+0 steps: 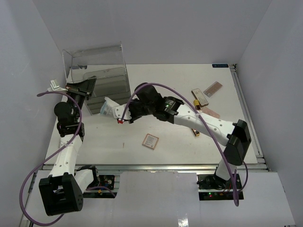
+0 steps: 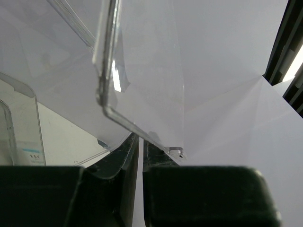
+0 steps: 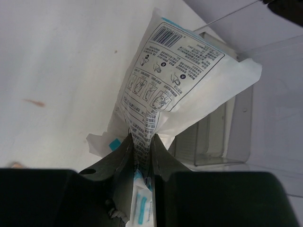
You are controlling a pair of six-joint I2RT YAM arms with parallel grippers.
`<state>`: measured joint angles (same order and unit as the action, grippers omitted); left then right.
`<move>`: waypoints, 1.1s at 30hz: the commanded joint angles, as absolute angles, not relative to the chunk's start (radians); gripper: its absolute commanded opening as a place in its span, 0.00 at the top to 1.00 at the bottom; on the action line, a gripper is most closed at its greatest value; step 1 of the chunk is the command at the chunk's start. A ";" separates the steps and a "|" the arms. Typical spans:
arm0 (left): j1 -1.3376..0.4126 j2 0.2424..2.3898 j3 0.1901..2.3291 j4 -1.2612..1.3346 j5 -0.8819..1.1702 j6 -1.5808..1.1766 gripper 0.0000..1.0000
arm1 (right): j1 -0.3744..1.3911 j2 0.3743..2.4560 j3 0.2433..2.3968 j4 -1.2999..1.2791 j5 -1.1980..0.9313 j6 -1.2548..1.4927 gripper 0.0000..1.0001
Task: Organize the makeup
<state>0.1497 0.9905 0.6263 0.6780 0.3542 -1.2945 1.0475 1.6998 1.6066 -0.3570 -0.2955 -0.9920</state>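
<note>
- Step in hand, as I judge it: one packet [image 3: 175, 80] is being loaded into the box [image 1: 94, 64] while the other arm holds the box's lid open.
- The right gripper [image 3: 141, 144] is clenched on the packet's near end. The rest of the packet stands out beyond the jaws, above the table [image 1: 180, 75].
- The packet's far end is at the box's open front, over its clear dividers. I cannot tell whether the tip is already inside.
- The left gripper [image 2: 140, 144] is clamped on a thin clear edge of the lid, at the box's left side.
- The next move probably calls for carrying the packet on into a compartment, deep enough to clear the lip before the jaws let go.
- The packet looks limp, so its free end could catch or fold on a divider. A low, straight entry seems safest.
- The packet is soft and white, and creased where it is pinched. It carries a barcode, fine print and small instruction drawings, with blue marks near the jaws.
- The square palette [image 1: 150, 141] lies alone near the table's front middle, well apart from the box.
- The rectangular palettes [image 1: 213, 88] lie at the right side.
- A small gold thing [image 1: 195, 132] beside the right arm is likely the tube, and it is partly hidden.
- Most of the sorting looks undone.
</note>
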 commanded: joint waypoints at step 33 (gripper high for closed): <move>0.158 0.956 0.723 0.614 0.352 -1.208 0.78 | 1.012 2.171 1.733 0.659 0.318 -1.003 0.39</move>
